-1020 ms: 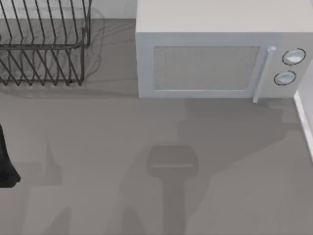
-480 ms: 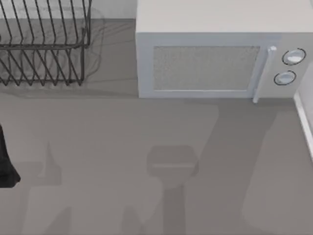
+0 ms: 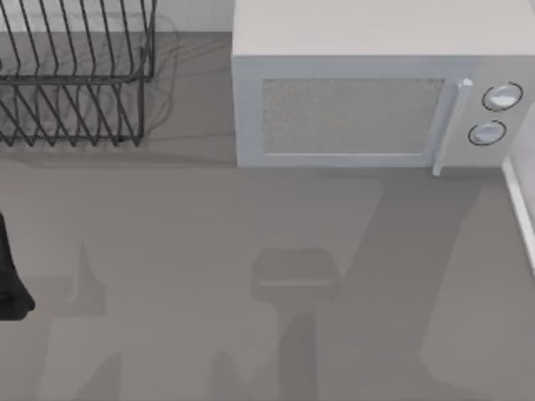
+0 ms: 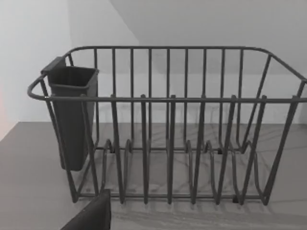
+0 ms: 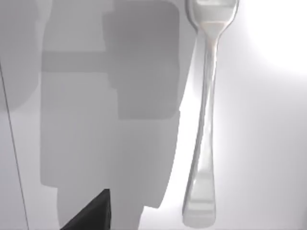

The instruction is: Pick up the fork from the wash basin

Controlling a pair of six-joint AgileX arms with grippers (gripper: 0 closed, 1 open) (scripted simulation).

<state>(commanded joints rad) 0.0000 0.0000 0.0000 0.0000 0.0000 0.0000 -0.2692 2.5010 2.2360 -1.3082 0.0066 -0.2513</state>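
The fork (image 5: 205, 120) is a shiny silver utensil lying flat on the pale floor of the wash basin (image 5: 268, 143) in the right wrist view. Its handle end is nearest the camera and its head runs out past the frame edge. A dark part of my right gripper (image 5: 91, 214) shows at the frame edge, to one side of the handle and apart from it. The basin's white rim (image 3: 520, 200) sits at the table's right edge in the top view. My left arm (image 3: 10, 276) is parked at the far left, with a bit of my left gripper (image 4: 93, 215) facing the dish rack.
A dark wire dish rack (image 3: 75, 83) with a cutlery cup (image 4: 72, 115) stands at the back left. A white microwave (image 3: 368, 92) stands at the back, centre to right. Arm shadows fall across the grey table (image 3: 184, 217).
The right arm's shadow on the table has narrowed and shifted to the right. The left arm has stayed where it was.
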